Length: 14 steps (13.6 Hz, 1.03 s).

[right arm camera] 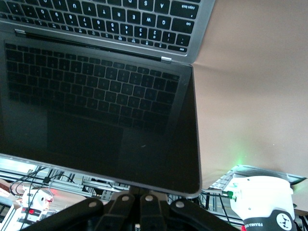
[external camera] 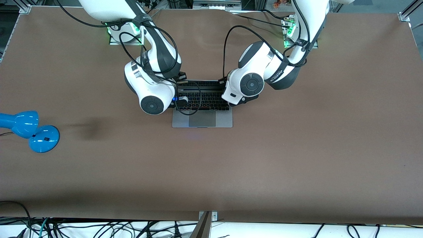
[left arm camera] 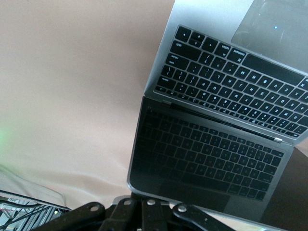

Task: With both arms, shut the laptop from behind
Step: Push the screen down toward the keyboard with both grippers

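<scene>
- Both my grippers are clenched on nothing: the left gripper [left arm camera: 144, 211] and the right gripper [right arm camera: 139, 207] each sit at the top edge of the laptop [external camera: 202, 114] lid, on the lid's back face.
- That laptop lies open mid-table [external camera: 297, 148], keyboard facing up, screen [right arm camera: 101, 106] tilted, trackpad end nearest the front camera.
- Its hinge runs from arm to arm; I judge both lid corners must be pushed evenly down toward the keyboard [left arm camera: 231, 82].
- Neither arm is closer.
</scene>
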Motion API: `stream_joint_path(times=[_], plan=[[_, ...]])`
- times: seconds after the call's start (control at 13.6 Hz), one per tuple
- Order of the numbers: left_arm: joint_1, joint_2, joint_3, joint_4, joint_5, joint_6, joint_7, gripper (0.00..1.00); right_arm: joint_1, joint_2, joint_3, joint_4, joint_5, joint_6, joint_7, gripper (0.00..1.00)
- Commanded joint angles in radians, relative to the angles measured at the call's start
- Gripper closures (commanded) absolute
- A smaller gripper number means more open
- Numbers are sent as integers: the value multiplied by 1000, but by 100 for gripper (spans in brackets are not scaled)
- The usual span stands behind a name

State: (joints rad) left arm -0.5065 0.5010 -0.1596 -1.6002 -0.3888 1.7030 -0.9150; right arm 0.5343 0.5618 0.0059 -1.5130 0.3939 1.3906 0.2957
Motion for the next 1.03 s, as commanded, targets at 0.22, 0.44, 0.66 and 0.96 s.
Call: stream_joint_path(times=[0.22,0.44,0.66,0.96], plan=[[8,60,8,78,33,-5,10,100,-7,13,-7,25,-13,37,-3,100],[10,91,15,103,33,-5,10,100,-10,13,-14,25,-13,74,-3,100],[8,119,26,118,33,0,10,100,-10,16,-21,45,-38,122,-6,100],[8,140,29,120,33,35,10,100,-10,67,-23,120,-49,120,-7,100]])
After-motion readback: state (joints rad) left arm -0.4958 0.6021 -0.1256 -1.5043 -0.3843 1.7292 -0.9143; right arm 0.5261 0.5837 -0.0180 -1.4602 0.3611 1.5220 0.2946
